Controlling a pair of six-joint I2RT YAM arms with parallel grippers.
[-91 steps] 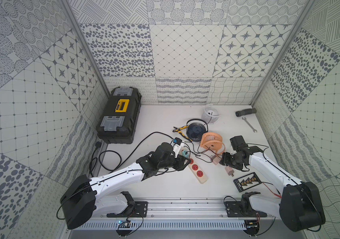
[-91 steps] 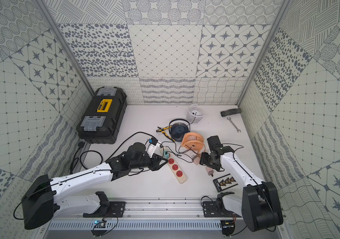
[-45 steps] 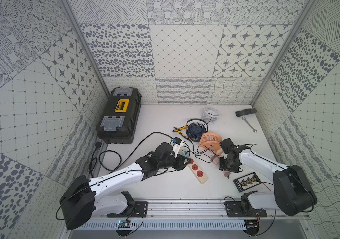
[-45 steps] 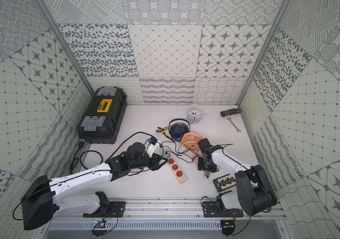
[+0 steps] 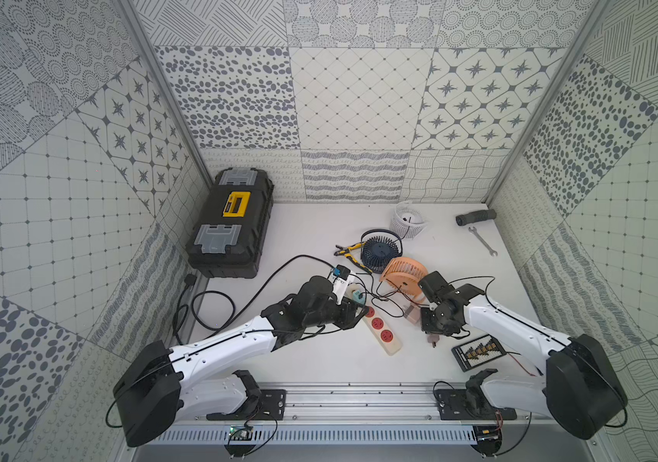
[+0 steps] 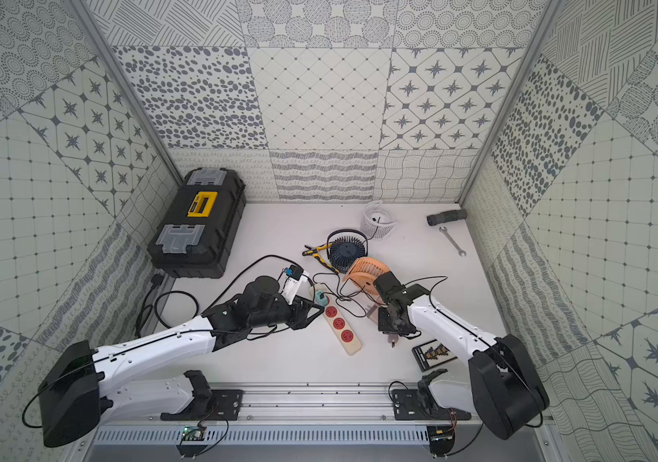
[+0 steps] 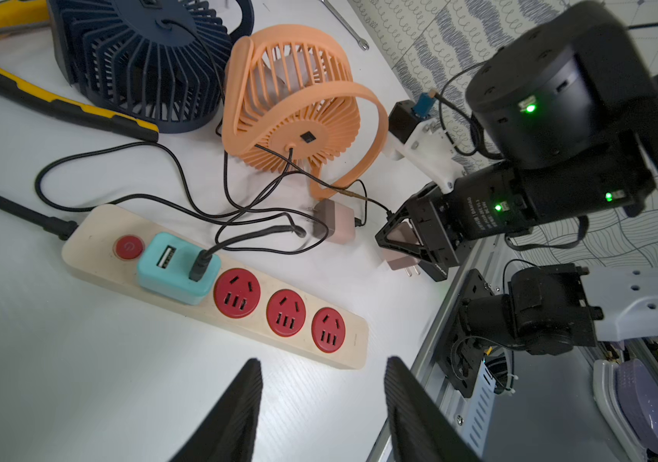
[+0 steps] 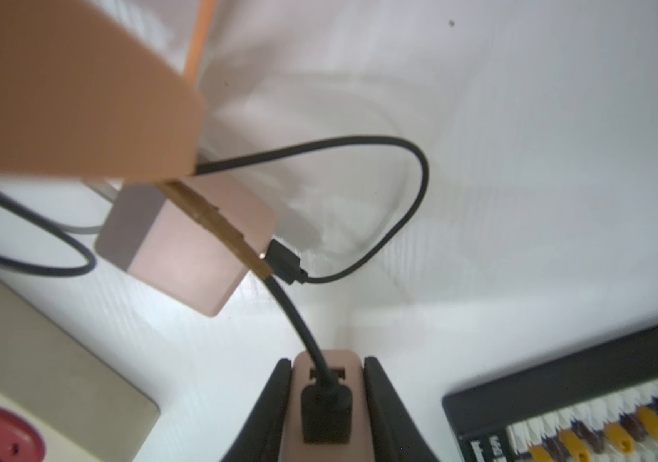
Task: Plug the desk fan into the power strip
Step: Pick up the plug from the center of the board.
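The orange desk fan (image 5: 403, 274) (image 6: 365, 270) (image 7: 295, 104) lies mid-table, its black cord running to a pink plug adapter (image 7: 397, 262) (image 8: 339, 360). My right gripper (image 5: 433, 336) (image 6: 393, 338) (image 8: 327, 364) is shut on that adapter, prongs pointing down at the table, right of the power strip (image 5: 393, 348) (image 6: 353, 348) (image 7: 91, 248). A teal adapter (image 7: 177, 268) fills the socket beside the strip's red button; three red sockets are free. My left gripper (image 5: 353, 314) (image 6: 311, 310) (image 7: 321, 364) hangs open over the strip's button end, holding nothing.
A second pink adapter (image 7: 335, 226) lies by the orange fan among tangled black cords. A navy fan (image 5: 381, 250), white fan (image 5: 409, 216) and yellow pliers (image 5: 349, 252) sit behind. Black toolbox (image 5: 231, 224) at back left; wrench (image 5: 481, 240); bit case (image 5: 479, 352) beside my right arm.
My right gripper has closed its jaws on the pink adapter, and its arm has swung in toward the strip. The left arm has stayed still.
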